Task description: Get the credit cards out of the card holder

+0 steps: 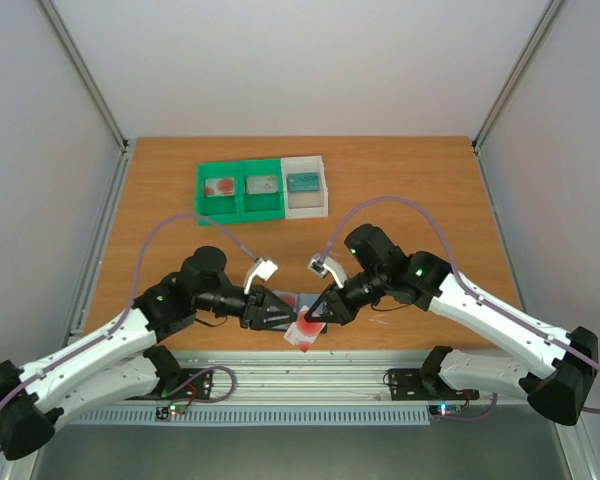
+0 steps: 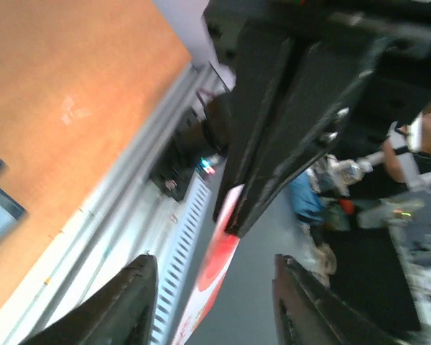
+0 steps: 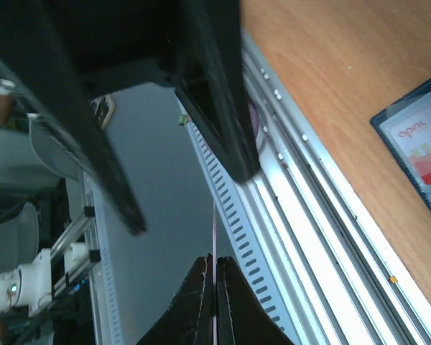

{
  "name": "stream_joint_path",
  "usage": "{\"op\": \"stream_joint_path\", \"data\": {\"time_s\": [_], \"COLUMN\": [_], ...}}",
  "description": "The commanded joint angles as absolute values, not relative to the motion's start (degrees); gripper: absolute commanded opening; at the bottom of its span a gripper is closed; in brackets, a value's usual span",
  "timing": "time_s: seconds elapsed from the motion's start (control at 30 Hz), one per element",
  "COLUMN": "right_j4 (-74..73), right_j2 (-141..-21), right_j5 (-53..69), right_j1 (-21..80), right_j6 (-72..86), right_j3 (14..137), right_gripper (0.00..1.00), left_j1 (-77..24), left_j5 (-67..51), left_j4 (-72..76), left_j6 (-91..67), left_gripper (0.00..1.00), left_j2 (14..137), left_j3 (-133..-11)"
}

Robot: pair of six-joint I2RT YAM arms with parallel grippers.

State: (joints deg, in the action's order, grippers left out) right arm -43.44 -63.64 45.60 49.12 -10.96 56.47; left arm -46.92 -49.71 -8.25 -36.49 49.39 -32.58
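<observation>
One wooden table (image 1: 430,190) carries everything. Two robot arms reach in from its near edge and meet at the middle, where the left gripper (image 1: 278,312) and the right gripper (image 1: 317,318) face each other with their tips near together.

One green-and-white tray (image 1: 242,214) sits at the far middle of the table, with three compartments in a row.

One card holder (image 1: 293,299) lies flat on the table between the two grippers, near the front edge. The grippers hide most of it, so its direction cannot be told.

Three credit cards with red marks are visible.
- The first card (image 1: 303,335) is pinched at one short end by the clenched fingers of the right gripper. It hangs in the air over the table. Its long axis runs diagonally, from the right gripper's tips toward the near left.
- In the left wrist view this card passes between the left gripper's fingers (image 2: 133,302). They are spread wide and grasp nothing.
- The second card (image 3: 425,147) sits in the card holder.
- The third card (image 1: 220,186) lies in the tray's left compartment.

A grey card (image 1: 261,184) lies in the tray's middle compartment and a teal card (image 1: 302,181) in the right one.
</observation>
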Motion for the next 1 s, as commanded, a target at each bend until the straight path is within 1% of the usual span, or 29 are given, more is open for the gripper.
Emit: {"op": "stream_joint_path", "data": {"time_s": [0.0, 0.07, 0.13, 0.2, 0.3, 0.33, 0.37, 0.4, 0.57, 0.67, 0.77, 0.83, 0.97], "right_j4": [-36.8, -34.2, -30.5, -26.7, -22.5, -21.0, -19.7, -18.3, -9.6, -4.1, -0.9, -0.2, 6.7], "right_j2": [-60.8, -59.6, -58.0, -56.9, -56.6, -56.5, -56.5, -56.3, -54.8, -54.2, -55.4, -56.3, -56.5], "right_j5": [39.9, 36.3, 32.2, 29.2, 23.9, 22.2, 20.2, 18.9, 11.5, 10.3, 12.8, 14.3, 15.7], "right_j1": [48.4, 48.4, 48.3, 48.3, 48.3, 48.3, 48.3, 48.3, 48.3, 48.2, 48.3, 48.2, 48.3], "right_j6": [-4.5, -1.3, 4.0, 8.5, 14.9, 16.9, 19.3, 20.7, 26.6, 30.0, 32.0, 32.9, 36.7], "right_j3": [54.7, 54.0, 52.8, 51.7, 50.5, 50.1, 49.7, 49.3, 45.5, 43.6, 44.9, 46.0, 44.3], "right_gripper": [0.01, 0.01, 0.01, 0.01, 0.01, 0.01, 0.01, 0.01, 0.01, 0.01, 0.01, 0.01, 0.01], "left_j1": [-46.9, -46.8, -46.9, -46.9, -46.8, -46.8, -46.8, -46.8, -46.8, -46.9, -46.8, -46.8, -46.8], "left_j5": [-35.4, -30.8, -24.9, -18.2, -13.0, -12.1, -11.6, -11.3, -8.9, -9.3, -11.2, -11.9, -13.5], "left_j4": [-14.8, -15.8, -16.4, -16.2, -15.0, -14.4, -13.7, -13.2, -10.1, -4.7, 3.5, 8.5, 15.6], "left_j6": [-33.0, -33.8, -35.0, -37.9, -42.4, -43.8, -44.8, -46.2, -50.9, -54.1, -58.3, -60.8, -65.0], "left_gripper": [0.55, 0.66, 0.74, 0.80, 0.85, 0.93, 0.97, 0.99, 0.99, 0.94, 0.87, 0.84, 0.78], "left_j2": [44.0, 42.4, 40.5, 38.0, 34.7, 33.7, 32.8, 31.9, 29.0, 28.6, 29.8, 31.1, 34.1], "left_j3": [-37.5, -38.4, -38.8, -38.3, -36.9, -36.3, -35.8, -35.3, -31.8, -28.0, -24.3, -23.0, -21.6]}}
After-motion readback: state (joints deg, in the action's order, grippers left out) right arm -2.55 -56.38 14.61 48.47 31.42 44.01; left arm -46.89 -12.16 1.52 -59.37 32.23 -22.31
